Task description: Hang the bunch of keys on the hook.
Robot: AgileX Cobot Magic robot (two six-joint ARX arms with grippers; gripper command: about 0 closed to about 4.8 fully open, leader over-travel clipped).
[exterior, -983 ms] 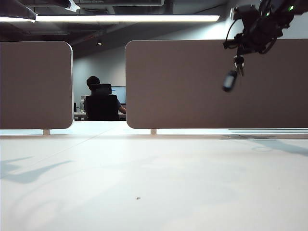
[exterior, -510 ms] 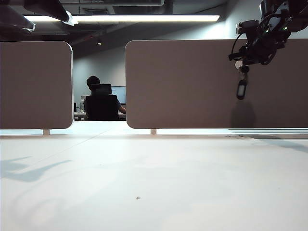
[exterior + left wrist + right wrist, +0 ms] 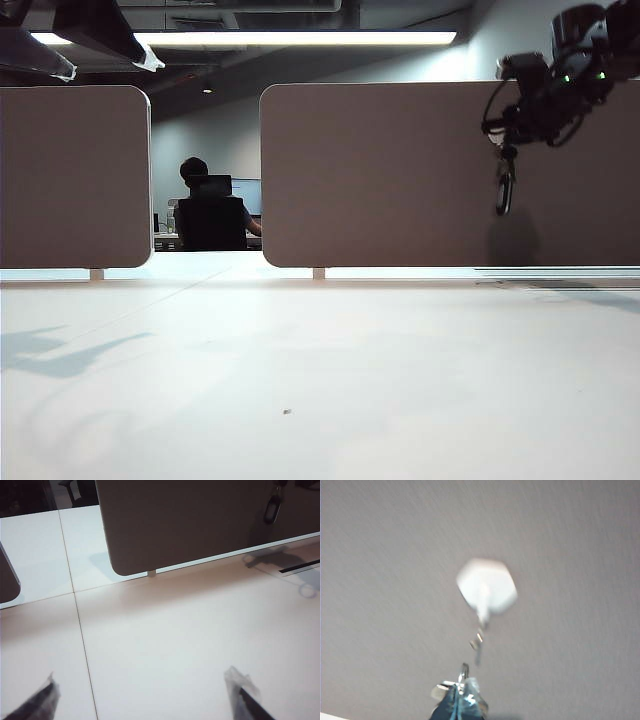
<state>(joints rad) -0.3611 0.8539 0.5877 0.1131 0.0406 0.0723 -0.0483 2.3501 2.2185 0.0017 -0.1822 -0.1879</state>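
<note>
White table (image 3: pixel 320 380), two brown divider panels (image 3: pixel 400 175) (rounded corners), seated person (image 3: pixel 195 175) behind, ceiling light (image 3: pixel 290 38)

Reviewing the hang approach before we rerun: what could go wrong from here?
1. The bunch of keys dangles freely below the shut right gripper; if it swings, the ring could miss the hook.
2. The right wrist view is blurred and the hook's thin prong is tiny, so alignment looks hard to judge.
3. The gripper is close to the brown panel; pushing further risks bumping it.
The left gripper, open above the table, looks uninvolved.
</note>
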